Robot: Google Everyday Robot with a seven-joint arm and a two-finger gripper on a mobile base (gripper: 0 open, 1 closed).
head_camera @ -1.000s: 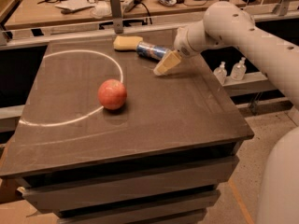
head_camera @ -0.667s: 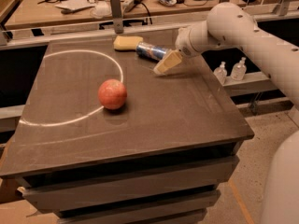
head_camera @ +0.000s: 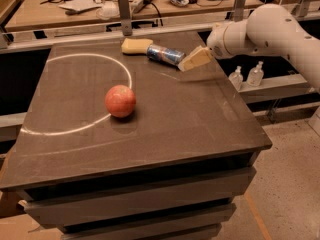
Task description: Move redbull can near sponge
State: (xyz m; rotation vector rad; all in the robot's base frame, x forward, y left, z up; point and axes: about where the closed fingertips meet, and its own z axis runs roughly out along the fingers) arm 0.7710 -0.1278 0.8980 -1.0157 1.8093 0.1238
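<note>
Worktop: dark flat slab with a pale arc drawn across its left half.
Apple: nearest the front, sitting on the arc, well apart from the can.
Gripper: low over the far right of the worktop, its tan padded tip just beside the can's right end. How far the jaws stand open cannot be told, and the can is not visibly between them.
Redbull can: lies on its side near the far edge, and already looks close to the sponge.
Handling: likely light, thin-walled and smooth, so it may roll, slip or dent.
Hold: best across the mid-body, jaws square to its length, with a gentle squeeze.
Sponge: farthest back, at the can's left end, touching or almost. It is soft and would probably slide if nudged.
</note>
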